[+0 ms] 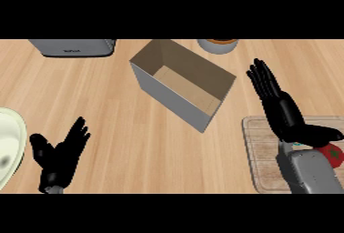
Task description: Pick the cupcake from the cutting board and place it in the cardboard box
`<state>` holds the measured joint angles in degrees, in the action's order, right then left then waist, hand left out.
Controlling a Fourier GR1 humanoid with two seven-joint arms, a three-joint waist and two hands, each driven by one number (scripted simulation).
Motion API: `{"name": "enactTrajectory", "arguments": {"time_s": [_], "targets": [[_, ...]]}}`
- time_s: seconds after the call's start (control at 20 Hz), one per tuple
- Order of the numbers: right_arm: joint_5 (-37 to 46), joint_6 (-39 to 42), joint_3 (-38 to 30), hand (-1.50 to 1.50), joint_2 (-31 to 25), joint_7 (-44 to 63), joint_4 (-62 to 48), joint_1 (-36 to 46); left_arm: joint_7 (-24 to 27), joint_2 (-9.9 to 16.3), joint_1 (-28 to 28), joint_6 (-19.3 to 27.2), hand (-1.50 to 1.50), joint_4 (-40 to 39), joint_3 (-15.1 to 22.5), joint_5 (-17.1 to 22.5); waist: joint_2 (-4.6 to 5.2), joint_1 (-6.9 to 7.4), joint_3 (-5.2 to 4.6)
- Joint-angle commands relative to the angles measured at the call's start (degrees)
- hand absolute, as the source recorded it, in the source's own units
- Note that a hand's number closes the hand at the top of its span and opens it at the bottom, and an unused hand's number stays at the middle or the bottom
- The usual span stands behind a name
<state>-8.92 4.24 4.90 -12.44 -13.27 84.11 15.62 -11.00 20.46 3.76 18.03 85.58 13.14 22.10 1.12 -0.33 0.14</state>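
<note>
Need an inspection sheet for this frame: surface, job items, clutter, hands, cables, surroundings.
Surface: light wooden counter.
Job's things: cardboard box open and empty at centre; cutting board at right edge; cupcake not made out, a red thing shows by the right forearm.
Clutter: grey appliance and a round container at the top edge.
Hands: left hand open, resting lower left; right hand open, fingers straight, above the board.
Cables: nothing seen.
Surroundings: pale dish at left edge.
</note>
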Motion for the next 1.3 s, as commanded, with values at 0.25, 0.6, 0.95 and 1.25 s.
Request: {"name": "enactTrajectory", "arguments": {"time_s": [0.25, 0.6, 0.95, 1.25], "targets": [[10.5, -22.1, -17.9, 1.5, -10.6, 6.4, 1.6, -7.8, 7.2, 3.9, -2.4, 5.9, 0.0, -0.9, -5.5, -6.7, -1.96, -4.59, -0.38], [28.9, -40.8, -19.5, -1.5, -11.5, 13.4, 2.3, -22.8, 9.1, 1.8, -3.0, 4.2, 0.0, -3.1, -4.1, -6.7, -1.38, -2.96, -0.36], [40.7, -29.6, -15.5, -1.5, -17.8, 40.2, 25.7, -35.8, 10.2, 0.5, -6.1, 4.0, 0.0, -6.8, -4.9, -7.4, -1.33, -1.87, -0.55], [42.7, -14.7, -12.8, -1.5, -20.4, 63.9, 37.8, -32.3, 11.8, -0.9, -7.5, 2.5, 0.0, -9.7, -3.7, -8.7, -0.97, 0.04, -0.41]]}}
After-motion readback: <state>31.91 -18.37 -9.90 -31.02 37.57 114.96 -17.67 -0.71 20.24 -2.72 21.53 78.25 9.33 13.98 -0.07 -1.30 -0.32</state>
